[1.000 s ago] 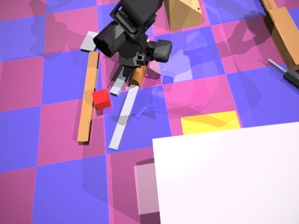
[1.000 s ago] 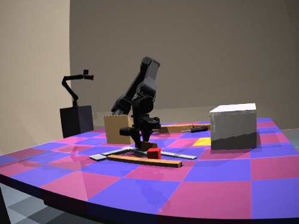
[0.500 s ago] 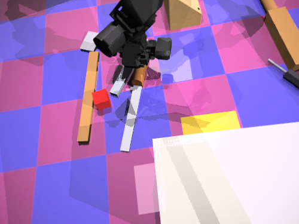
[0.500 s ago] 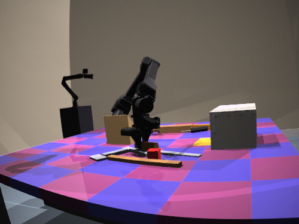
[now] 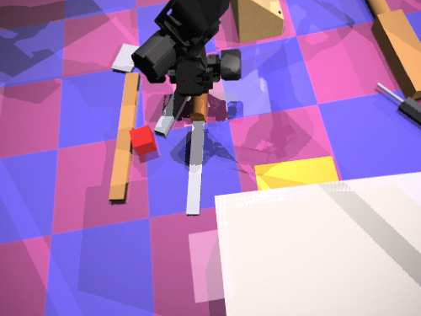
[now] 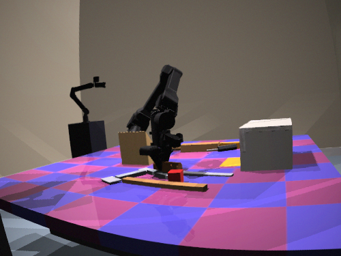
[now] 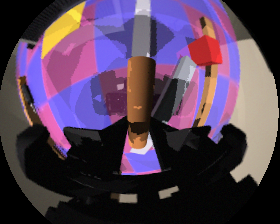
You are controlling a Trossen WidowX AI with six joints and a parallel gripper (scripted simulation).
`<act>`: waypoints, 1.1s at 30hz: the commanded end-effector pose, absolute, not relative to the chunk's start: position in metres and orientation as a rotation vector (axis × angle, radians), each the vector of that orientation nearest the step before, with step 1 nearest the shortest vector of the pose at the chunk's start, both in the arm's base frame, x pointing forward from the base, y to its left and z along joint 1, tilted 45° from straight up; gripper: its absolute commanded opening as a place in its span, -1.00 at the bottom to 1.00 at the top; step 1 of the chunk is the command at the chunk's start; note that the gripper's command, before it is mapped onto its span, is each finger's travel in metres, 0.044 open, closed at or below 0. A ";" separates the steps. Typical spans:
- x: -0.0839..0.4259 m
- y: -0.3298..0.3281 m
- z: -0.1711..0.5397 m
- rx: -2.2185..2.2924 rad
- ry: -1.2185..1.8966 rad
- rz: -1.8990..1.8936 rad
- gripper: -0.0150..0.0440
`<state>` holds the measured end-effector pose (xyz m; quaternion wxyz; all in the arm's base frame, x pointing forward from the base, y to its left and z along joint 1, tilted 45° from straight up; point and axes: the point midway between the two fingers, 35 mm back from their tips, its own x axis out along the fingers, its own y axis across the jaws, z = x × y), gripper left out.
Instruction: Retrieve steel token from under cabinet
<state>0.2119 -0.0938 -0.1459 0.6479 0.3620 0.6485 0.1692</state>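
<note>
My gripper (image 5: 198, 95) (image 6: 164, 165) (image 7: 138, 118) is shut on the brown handle (image 5: 199, 109) (image 7: 141, 92) of a tool with a long flat grey blade (image 5: 194, 185) (image 6: 213, 174) (image 7: 142, 35). The blade is at or just above the table; I cannot tell if it touches. Its tip lies left of the white cabinet (image 5: 320, 253) (image 6: 266, 150) in the top view. A yellow marked area (image 5: 296, 172) (image 6: 230, 162) (image 7: 62, 27) lies at the cabinet's front edge. The steel token and the vent slots are not visible.
Near the blade are a red cube (image 5: 143, 140) (image 6: 175, 175) (image 7: 205, 50), a wooden strip (image 5: 123, 147) (image 6: 164, 184) and a grey bar (image 5: 165, 124) (image 7: 175, 90). A pale plate (image 5: 123, 59) (image 6: 110, 180), wooden wedge block (image 5: 258, 21) (image 6: 133, 148), large wooden piece (image 5: 397, 46) and screwdriver (image 5: 412, 110) (image 6: 226, 148) lie around.
</note>
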 end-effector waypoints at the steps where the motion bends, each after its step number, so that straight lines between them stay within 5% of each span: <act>1: 0.212 -0.095 -0.146 0.788 1.463 0.410 -0.49; 33: 0.213 -0.094 -0.146 0.586 1.379 0.582 -0.49</act>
